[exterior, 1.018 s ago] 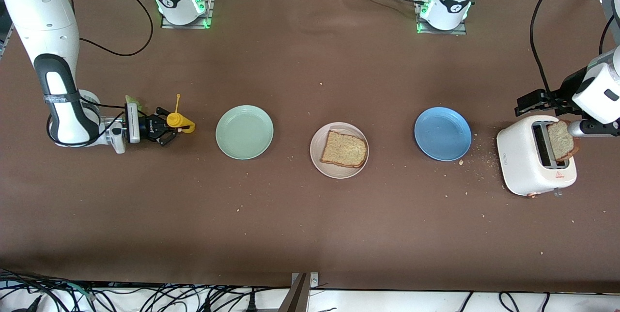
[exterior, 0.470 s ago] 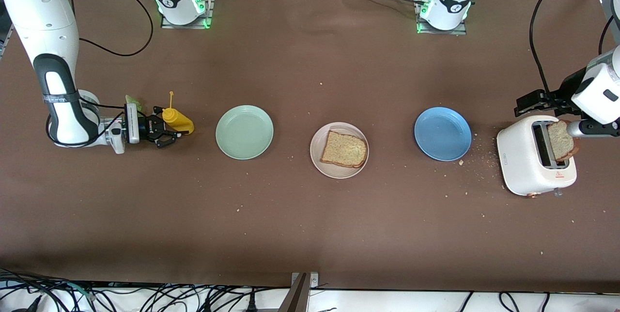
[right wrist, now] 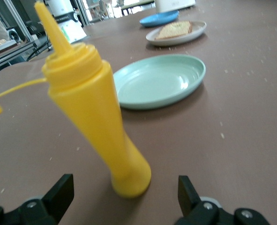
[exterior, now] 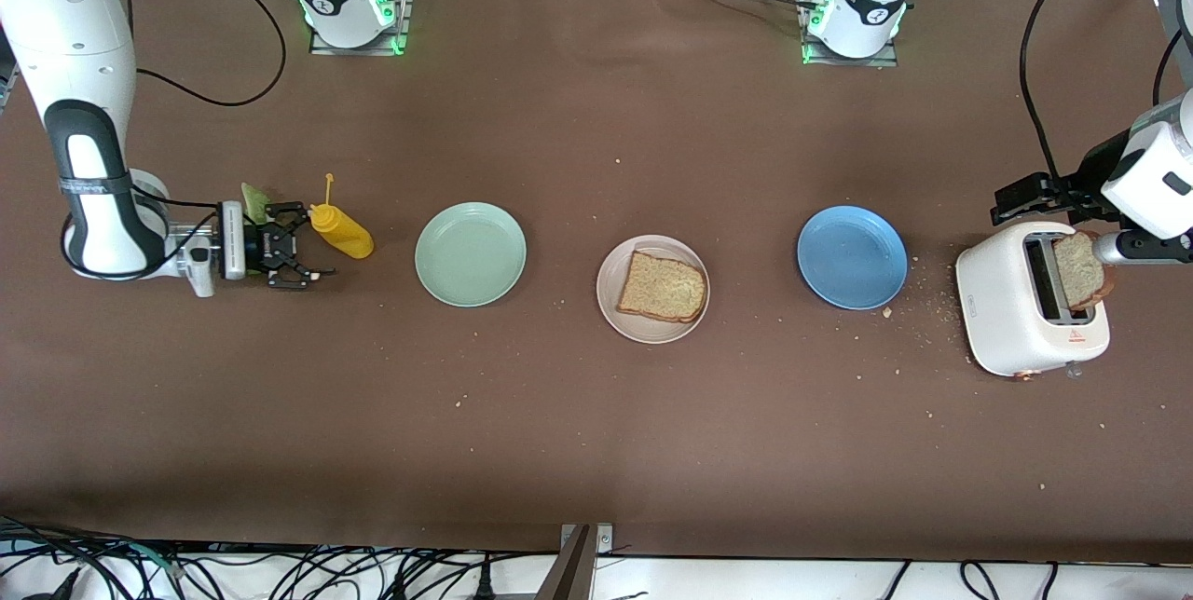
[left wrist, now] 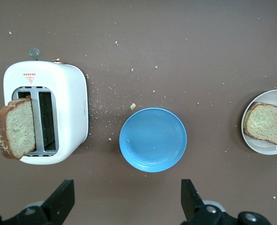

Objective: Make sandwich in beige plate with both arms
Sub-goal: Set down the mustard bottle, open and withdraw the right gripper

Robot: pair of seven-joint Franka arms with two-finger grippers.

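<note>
My right gripper sits low at the right arm's end of the worktop, fingers spread wide with the yellow bottle standing free just ahead of them, gripped by nothing. My left gripper hangs above the worktop, near the toaster, fingers spread and empty; it waits. The beige plate lies well ahead of my right fingers, past the green plate, and carries one bread slice.

Risks, as I judge them: the bottle is tall on a narrow base and stands close to my right fingers, so a careless move of that gripper could tip it. The second slice leans out of the toaster's slot; a pinch near its edge could crumble it or let it fall, and crumbs already lie beside the toaster. A green leaf shows beside my right wrist, mostly hidden.

Count: three plates (green, beige, blue), two slices, one toaster, one bottle, one leaf.
</note>
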